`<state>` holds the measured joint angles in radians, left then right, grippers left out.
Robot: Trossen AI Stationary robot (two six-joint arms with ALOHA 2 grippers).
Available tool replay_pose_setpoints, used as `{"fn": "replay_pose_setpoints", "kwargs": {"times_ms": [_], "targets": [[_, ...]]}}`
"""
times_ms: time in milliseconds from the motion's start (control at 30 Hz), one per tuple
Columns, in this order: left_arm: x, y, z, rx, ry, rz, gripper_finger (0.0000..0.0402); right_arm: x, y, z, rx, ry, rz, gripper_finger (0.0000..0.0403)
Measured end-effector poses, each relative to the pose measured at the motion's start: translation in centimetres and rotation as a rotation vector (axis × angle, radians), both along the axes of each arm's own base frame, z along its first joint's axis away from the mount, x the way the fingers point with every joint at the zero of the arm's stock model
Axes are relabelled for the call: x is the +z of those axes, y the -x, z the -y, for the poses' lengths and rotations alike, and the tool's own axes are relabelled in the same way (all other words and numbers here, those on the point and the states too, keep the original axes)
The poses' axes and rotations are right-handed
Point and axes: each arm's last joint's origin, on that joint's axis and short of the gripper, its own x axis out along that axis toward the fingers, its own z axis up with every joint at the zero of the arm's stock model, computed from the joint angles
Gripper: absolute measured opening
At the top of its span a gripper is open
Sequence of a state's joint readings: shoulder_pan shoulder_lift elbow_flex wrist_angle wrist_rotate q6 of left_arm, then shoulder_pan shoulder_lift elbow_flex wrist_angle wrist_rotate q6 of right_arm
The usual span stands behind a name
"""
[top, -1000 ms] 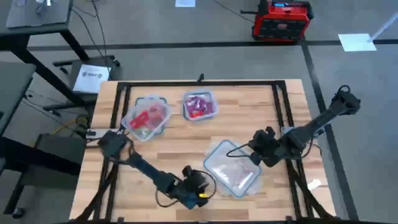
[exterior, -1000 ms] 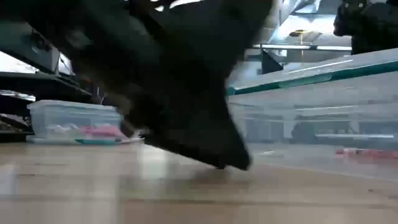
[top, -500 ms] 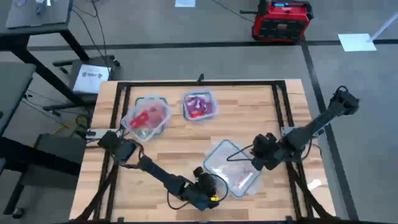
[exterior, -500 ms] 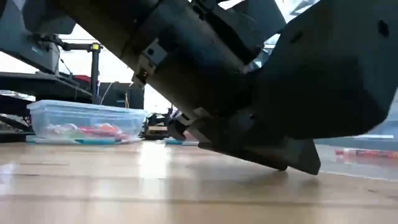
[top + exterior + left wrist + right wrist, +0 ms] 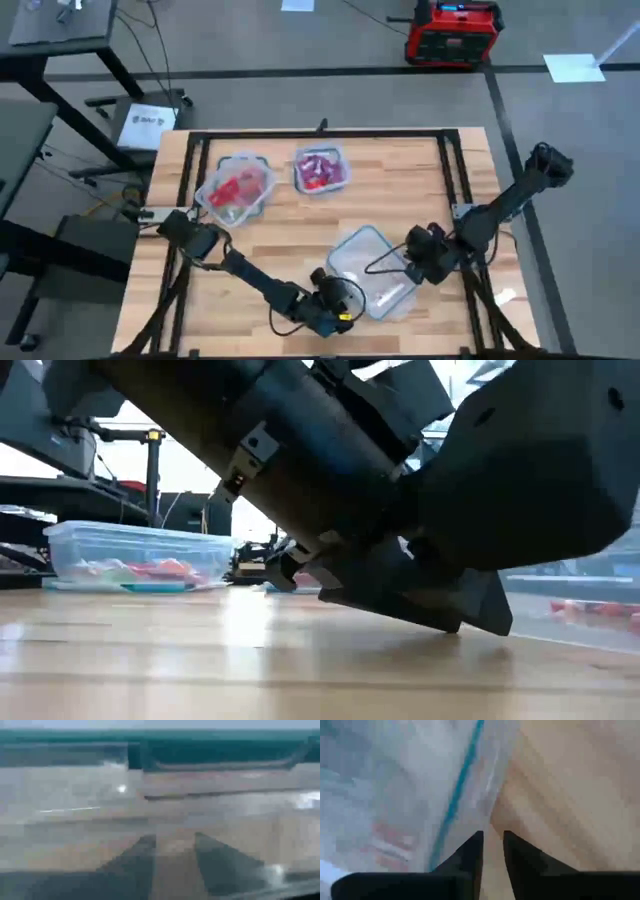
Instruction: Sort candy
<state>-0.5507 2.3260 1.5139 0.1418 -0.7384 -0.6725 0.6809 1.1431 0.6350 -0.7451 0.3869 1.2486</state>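
Both pincers flank the clear rectangular plastic tub (image 5: 372, 272): left pincer (image 5: 172, 865) spread, right pincer (image 5: 492, 851) narrowly parted, holding nothing.

robot lab or workshop bay
a butcher-block table (image 5: 280, 230) on a black frame, bare concrete floor (image 5: 300, 60), a red power unit (image 5: 452, 33), loose cables

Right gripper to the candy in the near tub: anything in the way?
Yes. The right gripper is outside the near tub, at its side; the tub's clear wall and bluish rim stand between it and the candy inside.
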Motion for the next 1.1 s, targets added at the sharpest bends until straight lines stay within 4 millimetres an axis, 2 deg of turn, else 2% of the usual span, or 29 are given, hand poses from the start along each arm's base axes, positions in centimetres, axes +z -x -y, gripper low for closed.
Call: {"fn": "replay_pose_setpoints", "kwargs": {"times_ms": [233,333,433,567,767,900,1100], "targets": [[1.3,2.7,2.1,-0.167,-0.076,-0.176,0.0124,2.9,0.2,0.1,0.089,0.012,0.059,0.0064],[2.8,3.9,2.6,-0.215,-0.098,-0.226,0.0124,4.6,0.0,-0.6,0.144,0.024,0.172,0.0064],[5.0,4.2,2.6,-0.221,-0.071,-0.187,0.0124,5.1,-0.1,-1.7,0.200,0.037,0.257,0.0064],[6.9,3.8,2.7,-0.237,-0.023,-0.095,0.0124,4.5,0.7,-2.7,0.214,0.066,0.231,0.0064],[8.6,3.4,3.8,-0.360,0.032,-0.051,0.0124,3.6,4.0,-2.4,0.003,0.093,0.165,0.0064],[8.3,3.4,3.5,-0.353,0.020,-0.077,0.0124,2.2,5.3,-2.9,-0.047,0.061,0.095,0.0064],[8.0,3.8,3.6,-0.349,0.018,-0.112,0.0124,-0.8,5.5,-4.4,-0.016,-0.005,0.092,0.0063]]}}
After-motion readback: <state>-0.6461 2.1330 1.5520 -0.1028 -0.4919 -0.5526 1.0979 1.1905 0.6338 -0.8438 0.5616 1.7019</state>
